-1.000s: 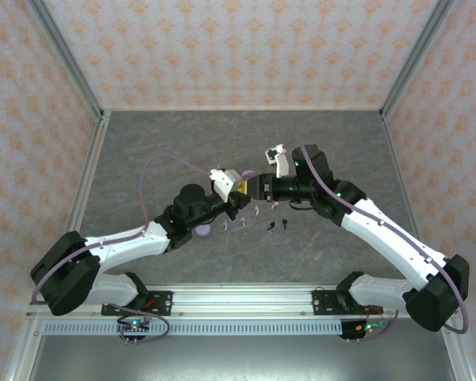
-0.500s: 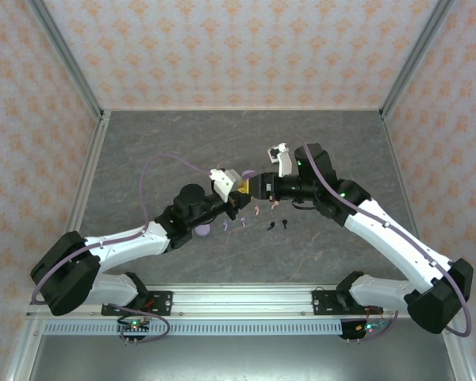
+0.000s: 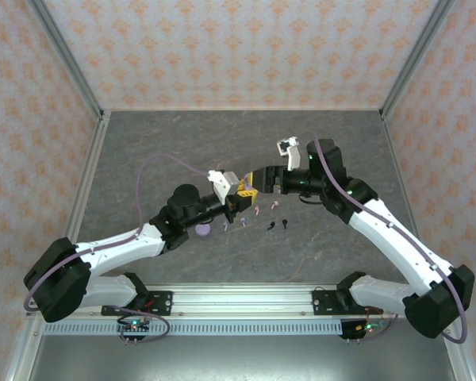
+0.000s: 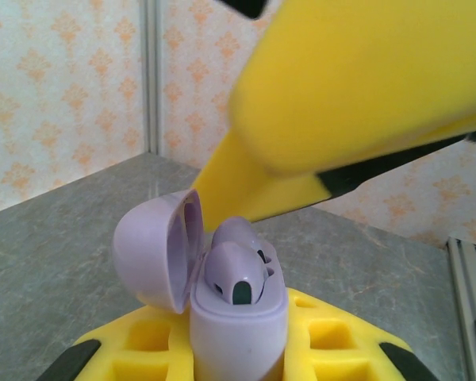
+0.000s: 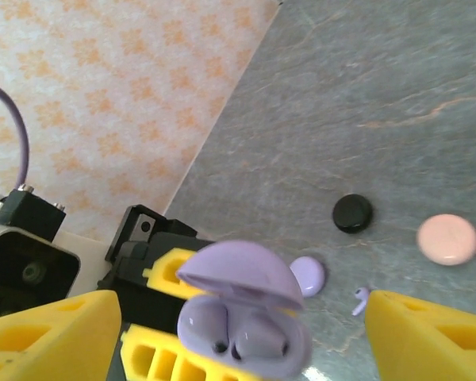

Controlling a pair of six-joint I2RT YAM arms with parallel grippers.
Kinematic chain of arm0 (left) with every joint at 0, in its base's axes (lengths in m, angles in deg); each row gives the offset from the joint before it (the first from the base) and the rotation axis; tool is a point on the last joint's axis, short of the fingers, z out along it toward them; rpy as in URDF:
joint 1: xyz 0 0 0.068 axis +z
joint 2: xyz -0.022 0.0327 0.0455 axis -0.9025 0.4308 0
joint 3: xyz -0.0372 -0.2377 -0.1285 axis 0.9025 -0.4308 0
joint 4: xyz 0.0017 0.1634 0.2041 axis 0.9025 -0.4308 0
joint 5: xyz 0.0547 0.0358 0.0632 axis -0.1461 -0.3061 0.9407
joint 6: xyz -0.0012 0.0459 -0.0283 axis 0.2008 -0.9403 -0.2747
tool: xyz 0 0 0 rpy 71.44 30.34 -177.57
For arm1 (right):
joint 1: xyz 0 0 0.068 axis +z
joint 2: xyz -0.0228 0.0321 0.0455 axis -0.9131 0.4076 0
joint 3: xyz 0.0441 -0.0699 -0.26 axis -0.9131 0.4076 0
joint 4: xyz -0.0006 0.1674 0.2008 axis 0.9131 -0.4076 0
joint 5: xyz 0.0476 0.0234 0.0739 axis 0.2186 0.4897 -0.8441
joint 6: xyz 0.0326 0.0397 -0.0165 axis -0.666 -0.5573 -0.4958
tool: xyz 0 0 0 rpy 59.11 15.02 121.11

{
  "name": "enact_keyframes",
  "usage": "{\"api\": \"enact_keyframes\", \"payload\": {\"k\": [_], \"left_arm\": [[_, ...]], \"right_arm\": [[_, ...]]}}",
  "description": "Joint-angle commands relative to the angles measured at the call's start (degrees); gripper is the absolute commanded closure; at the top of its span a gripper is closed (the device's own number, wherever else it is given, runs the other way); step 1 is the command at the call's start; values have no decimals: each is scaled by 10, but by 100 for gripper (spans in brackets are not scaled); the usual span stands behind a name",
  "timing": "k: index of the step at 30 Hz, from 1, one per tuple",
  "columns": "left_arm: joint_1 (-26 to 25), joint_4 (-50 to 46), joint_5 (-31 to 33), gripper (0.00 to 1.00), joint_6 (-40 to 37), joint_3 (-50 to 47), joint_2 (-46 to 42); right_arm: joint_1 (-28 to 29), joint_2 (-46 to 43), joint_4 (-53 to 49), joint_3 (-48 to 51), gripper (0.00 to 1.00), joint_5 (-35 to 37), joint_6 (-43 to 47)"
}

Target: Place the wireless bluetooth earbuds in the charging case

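While left jaws clamp open charging case (image 4: 238,333) steady for loading, right jaws straddle it wide, empty.

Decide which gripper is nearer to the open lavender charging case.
Left. The left gripper is shut on the lavender charging case, holding it; the right gripper is open, its fingers standing wide on either side of it.

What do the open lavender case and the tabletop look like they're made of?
The lavender case looks like smooth moulded plastic: satin sheen, rounded shell. The tabletop is matte grey with marble-like veins; stone, laminate or a printed mat, I cannot tell which.
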Motion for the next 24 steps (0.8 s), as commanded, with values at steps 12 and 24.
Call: {"api": "enact_keyframes", "payload": {"k": [12, 24], "left_arm": [[-4, 3, -16, 100, -10, 14, 12], [-4, -7, -6, 100, -12, 18, 23]], "right_arm": [[0, -13, 88, 9, 37, -114, -15], [-1, -62, 86, 44, 37, -90, 7]]}}
